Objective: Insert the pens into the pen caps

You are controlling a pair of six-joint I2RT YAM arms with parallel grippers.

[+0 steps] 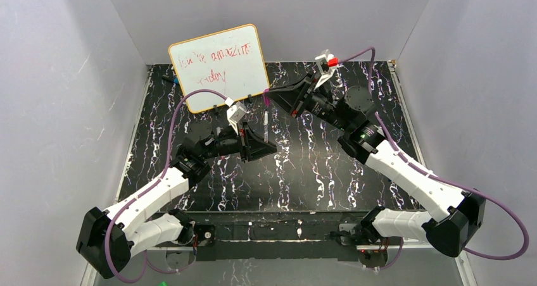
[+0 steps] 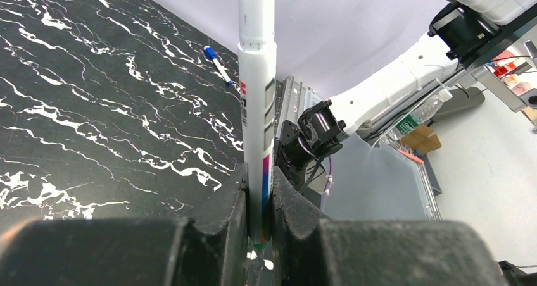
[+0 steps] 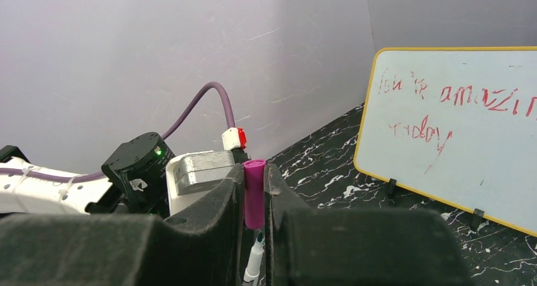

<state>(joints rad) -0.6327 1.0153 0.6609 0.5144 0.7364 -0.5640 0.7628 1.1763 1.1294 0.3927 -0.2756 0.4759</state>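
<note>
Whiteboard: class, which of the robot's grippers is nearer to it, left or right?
Right. The right gripper, fingers shut on a magenta pen cap, is just off the lower right corner of the whiteboard; the left gripper, holding the white pen, is farther out in front of it.

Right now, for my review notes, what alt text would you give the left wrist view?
The left gripper is shut on a white pen with a magenta band, which rises straight up out of frame. Left of it, a blue-tipped marker lies on the black marbled table; the right arm crosses the upper right.
</note>
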